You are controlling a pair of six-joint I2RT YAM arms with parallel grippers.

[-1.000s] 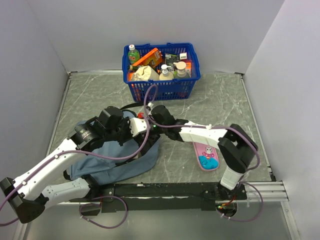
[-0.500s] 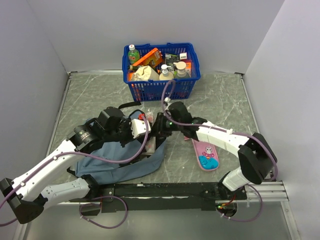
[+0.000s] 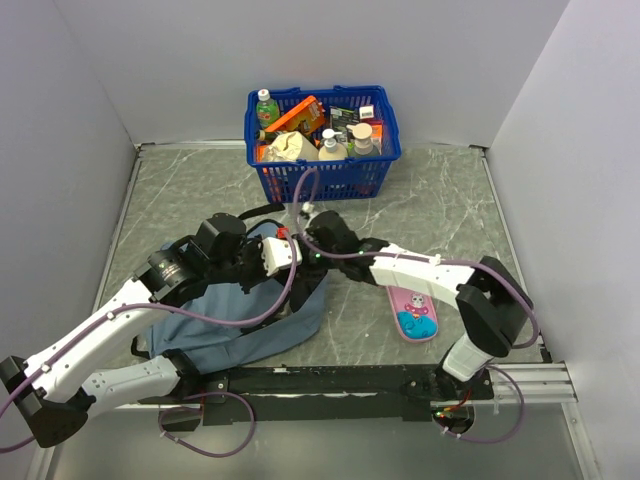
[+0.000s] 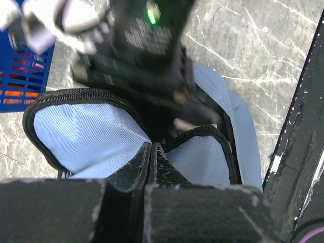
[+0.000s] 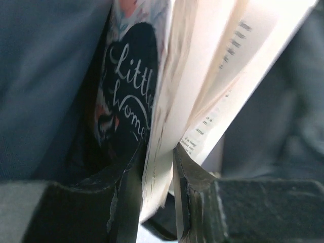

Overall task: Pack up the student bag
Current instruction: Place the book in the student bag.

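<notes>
Bag lies slumped on the near left part of the table, its mouth turned toward the far right and the black zip undone. Left gripper has its fingers pressed together on the zipped rim of the bag, pinching the fabric where the two sides of the rim meet. Right gripper reaches across from the right into the mouth, just beside the left gripper. Its fingers pinch the pages of a book with grey-blue fabric on both sides of it; the dark cover reads "Little" in white script. A blue basket full of goods stands at the far edge, well apart from the bag. A pink pencil case lies on the table right of the bag.
</notes>
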